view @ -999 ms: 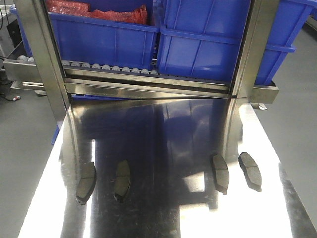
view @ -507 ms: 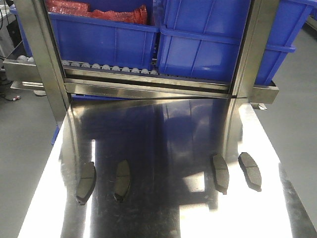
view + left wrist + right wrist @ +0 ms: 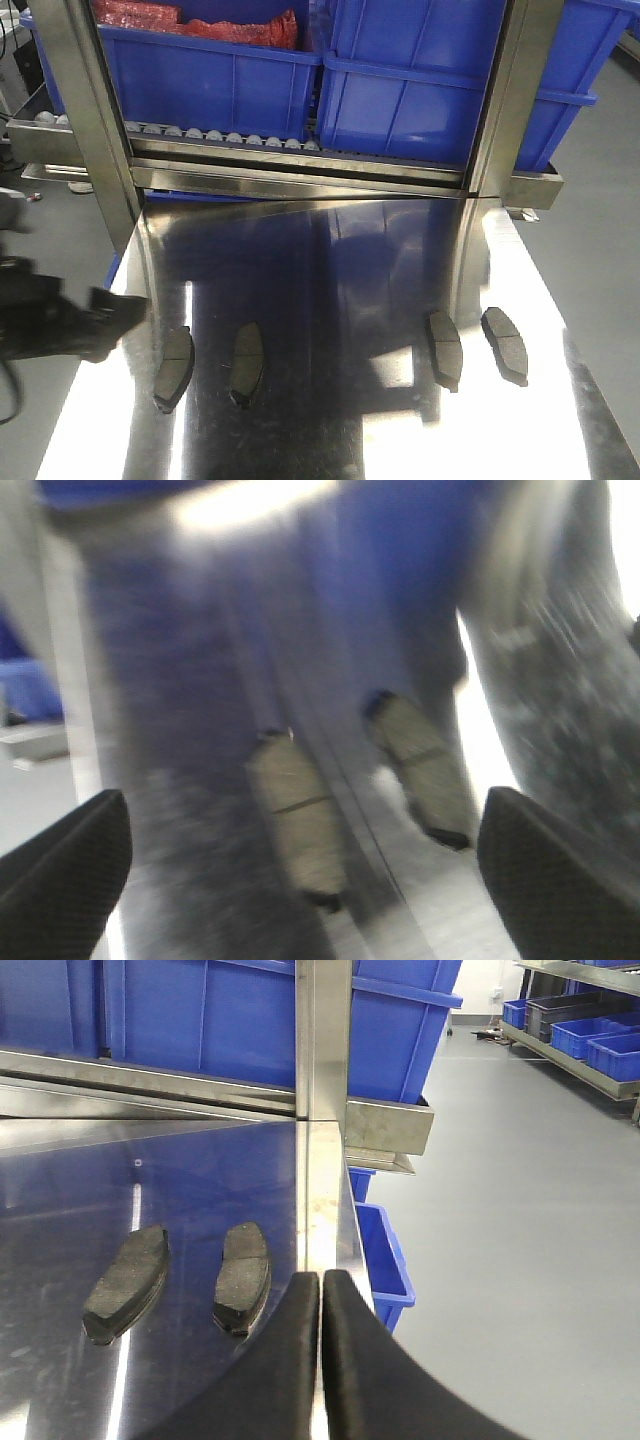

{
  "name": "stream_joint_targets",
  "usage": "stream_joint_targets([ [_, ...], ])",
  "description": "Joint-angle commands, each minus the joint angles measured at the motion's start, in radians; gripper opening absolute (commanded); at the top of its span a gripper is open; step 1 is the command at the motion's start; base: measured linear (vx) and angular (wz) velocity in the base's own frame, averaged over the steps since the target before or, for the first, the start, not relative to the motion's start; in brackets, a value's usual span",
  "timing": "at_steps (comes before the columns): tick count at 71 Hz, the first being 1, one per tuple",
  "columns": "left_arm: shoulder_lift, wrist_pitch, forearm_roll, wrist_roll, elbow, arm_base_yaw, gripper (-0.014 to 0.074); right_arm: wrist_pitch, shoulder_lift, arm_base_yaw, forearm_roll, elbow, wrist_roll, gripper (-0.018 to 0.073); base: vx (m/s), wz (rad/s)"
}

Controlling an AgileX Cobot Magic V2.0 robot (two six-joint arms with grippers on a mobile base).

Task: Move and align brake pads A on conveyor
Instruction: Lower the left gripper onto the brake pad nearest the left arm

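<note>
Where pads (image 3: 247, 362) lie, steel table (image 3: 340, 300) mirrors blue bins (image 3: 230, 80).

left fingers (image 3: 62, 872) spread wide | right fingers (image 3: 272, 1368) pressed together

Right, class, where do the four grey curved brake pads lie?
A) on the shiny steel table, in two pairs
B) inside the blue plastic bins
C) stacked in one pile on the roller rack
A: the grey curved brake pads lie flat on the shiny steel table, one pair at the picture's left, one at its right.
</note>
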State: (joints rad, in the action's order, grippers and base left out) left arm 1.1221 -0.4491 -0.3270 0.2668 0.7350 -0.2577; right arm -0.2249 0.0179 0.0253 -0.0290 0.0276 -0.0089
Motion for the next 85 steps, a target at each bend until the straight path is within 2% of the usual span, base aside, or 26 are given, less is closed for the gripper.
stream_joint_targets([
  [1, 0.091, 0.052, 0.028, -0.033, 0.084, -0.063, 0.0649, 0.074, 0.002, -0.002, -0.003, 0.006, -0.007, -0.0008, 0.00, 0.00],
  [5, 0.157, 0.037, 0.098, -0.111, 0.115, -0.090, 0.0648, 0.074, 0.002, -0.002, -0.003, 0.006, -0.007, -0.0008, 0.00, 0.00],
  [9, 0.210, 0.003, 0.196, -0.231, 0.147, -0.109, 0.0645, 0.074, 0.002, -0.002, -0.003, 0.006, -0.007, -0.0008, 0.00, 0.00],
  [13, 0.261, -0.046, 0.327, -0.409, 0.187, -0.118, 0.0640, 0.074, 0.002, -0.002, -0.003, 0.006, -0.007, -0.0008, 0.00, 0.00],
  [17, 0.310, -0.099, 0.416, -0.574, 0.222, -0.126, 0.0638, 0.074, 0.002, -0.002, -0.003, 0.006, -0.007, -0.0008, 0.00, 0.00],
  [20, 0.352, -0.135, 0.457, -0.670, 0.248, -0.131, 0.0638, 0.074, 0.002, -0.002, -0.003, 0.006, -0.007, -0.0008, 0.00, 0.00],
  [23, 0.387, -0.181, 0.471, -0.720, 0.280, -0.137, 0.0636, 0.074, 0.002, -0.002, -0.003, 0.006, -0.007, -0.0008, 0.00, 0.00],
  [33, 0.509, -0.290, 0.410, -0.716, 0.362, -0.146, 0.0631, 0.074, 0.002, -0.002, -0.003, 0.006, -0.007, -0.0008, 0.00, 0.00],
  [41, 0.584, -0.331, 0.395, -0.716, 0.411, -0.147, 0.0628, 0.074, 0.002, -0.002, -0.003, 0.006, -0.007, -0.0008, 0.00, 0.00],
  [85, 0.693, -0.346, 0.380, -0.704, 0.443, -0.147, 0.0596, 0.073, 0.002, -0.002, -0.003, 0.006, -0.007, -0.0008, 0.00, 0.00],
])
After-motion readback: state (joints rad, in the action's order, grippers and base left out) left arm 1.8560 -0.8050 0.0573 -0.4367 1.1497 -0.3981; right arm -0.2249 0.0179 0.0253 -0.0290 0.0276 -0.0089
